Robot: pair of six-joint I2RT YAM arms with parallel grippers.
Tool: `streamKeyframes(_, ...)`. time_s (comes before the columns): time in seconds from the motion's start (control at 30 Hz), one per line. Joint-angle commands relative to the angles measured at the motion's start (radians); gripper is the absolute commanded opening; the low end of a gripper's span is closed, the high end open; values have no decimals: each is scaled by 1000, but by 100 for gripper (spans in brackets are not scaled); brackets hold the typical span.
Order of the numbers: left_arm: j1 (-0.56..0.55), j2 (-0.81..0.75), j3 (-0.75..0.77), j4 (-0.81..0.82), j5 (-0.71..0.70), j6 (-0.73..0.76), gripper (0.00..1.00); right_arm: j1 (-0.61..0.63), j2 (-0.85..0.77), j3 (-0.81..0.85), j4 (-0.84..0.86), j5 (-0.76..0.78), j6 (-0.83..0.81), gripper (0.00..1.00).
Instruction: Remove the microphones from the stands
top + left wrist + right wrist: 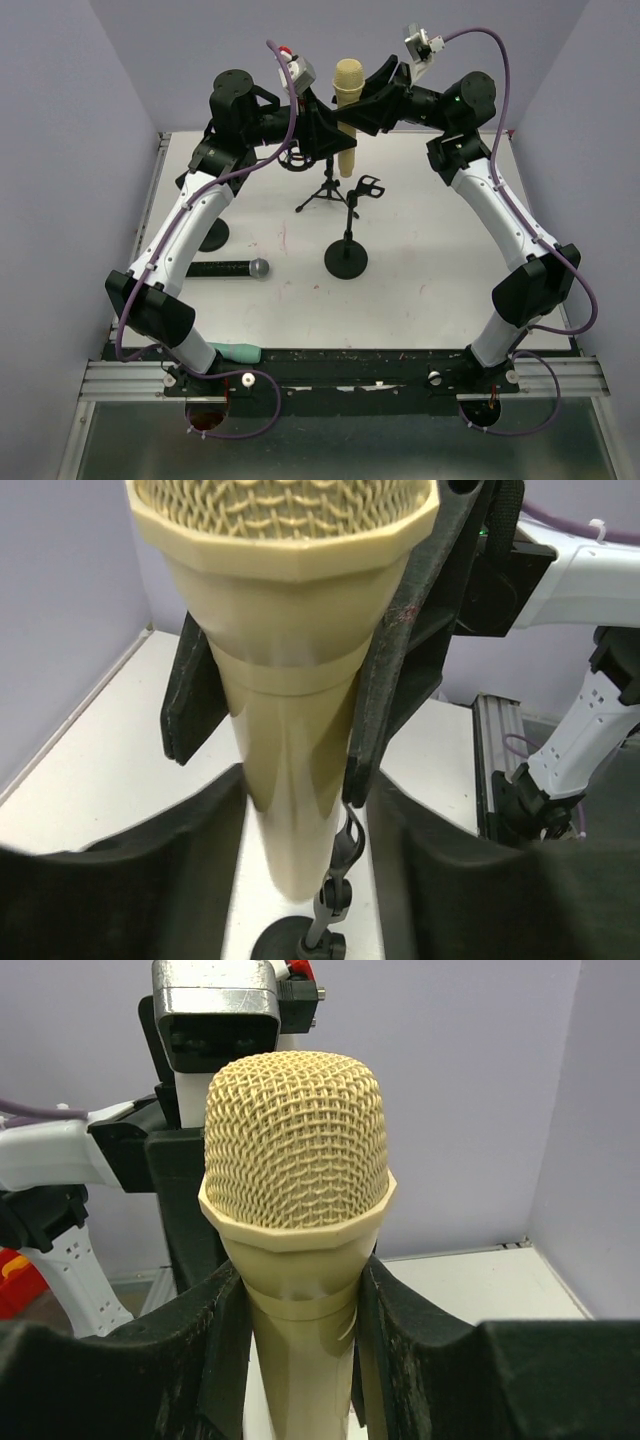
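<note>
While the cream microphone (347, 95) hangs upright in the air at the far middle of the table (430, 250), the right gripper (303, 1310) is clamped on its neck, one finger on each side just under the flared collar of the mesh head (297, 1140). The left gripper (305, 820) sits lower, its jaws close on either side of the barrel; whether they have actually pinched it I cannot tell. The microphone's bottom end shows free in the left wrist view, above and apart from the round-base stand (348, 255), whose clip (368, 187) stands empty, so it looks to be already out of that stand. A tripod stand (325, 192) stands just beside it, and a black microphone (228, 268) lies flat nearer the left arm. The cream body looks like rigid, smooth plastic, probably light but slick, and it tapers downward, so a grip on the barrel could slide. The collar under the head gives the firmest purchase, since the flare stops the fingers riding up. The woven mesh looks thin enough to dent and is best left untouched.
</note>
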Motion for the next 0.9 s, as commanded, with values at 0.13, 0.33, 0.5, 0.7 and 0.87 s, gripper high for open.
streamKeyframes(0.13,-1,23,13,100,47,-73,70,9,12,16,41,21,46,1)
streamKeyframes(0.33,-2,26,7,130,67,-76,53,14,18,27,44,29,62,0)
streamKeyframes(0.5,-2,12,-24,140,61,-71,46,25,21,32,69,33,87,1)
streamKeyframes(0.7,-2,14,-27,156,60,-82,44,38,13,15,70,38,89,1)
streamKeyframes(0.87,8,5,-26,157,75,-79,30,38,-10,-21,35,52,38,33)
